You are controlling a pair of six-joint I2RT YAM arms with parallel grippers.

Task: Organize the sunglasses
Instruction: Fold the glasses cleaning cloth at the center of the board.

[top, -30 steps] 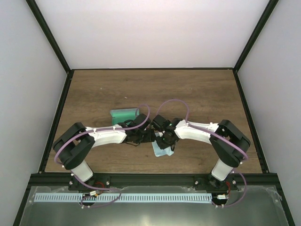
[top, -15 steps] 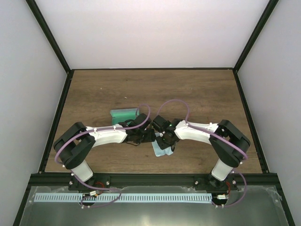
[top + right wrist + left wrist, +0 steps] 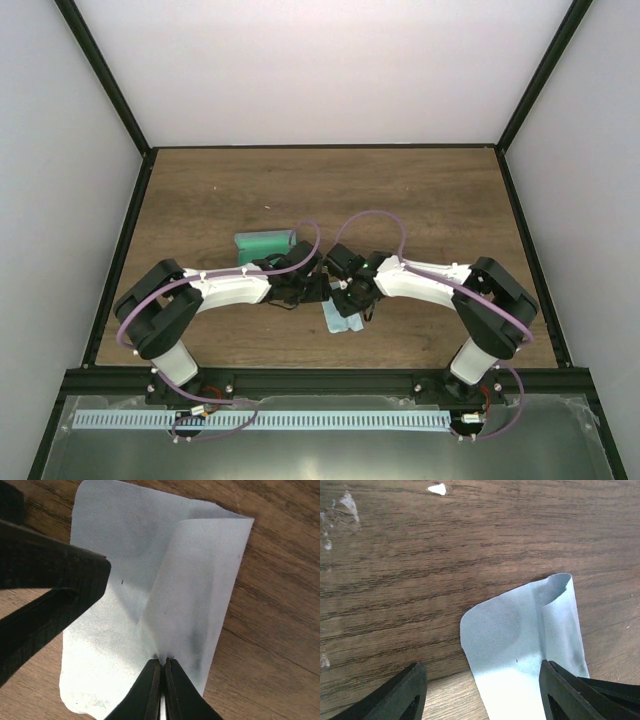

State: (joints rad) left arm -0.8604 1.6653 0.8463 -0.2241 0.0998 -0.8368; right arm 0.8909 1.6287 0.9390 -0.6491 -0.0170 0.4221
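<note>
Two grippers meet over the light blue cloth [image 3: 338,322], which lies on the wooden table [image 3: 430,200] about midway between the side edges and closer to the near edge. My right gripper [image 3: 163,662] has its jaws pressed together on a raised fold of that cloth. My left gripper [image 3: 481,672] stands wide, a finger on either side of the cloth's end, gripping nothing. Of the sunglasses [image 3: 288,304] I make out nothing, only a thin dark cable at the near side of the left wrist. The green-lined case [image 3: 262,243] lies just beyond that wrist, toward the far edge.
</note>
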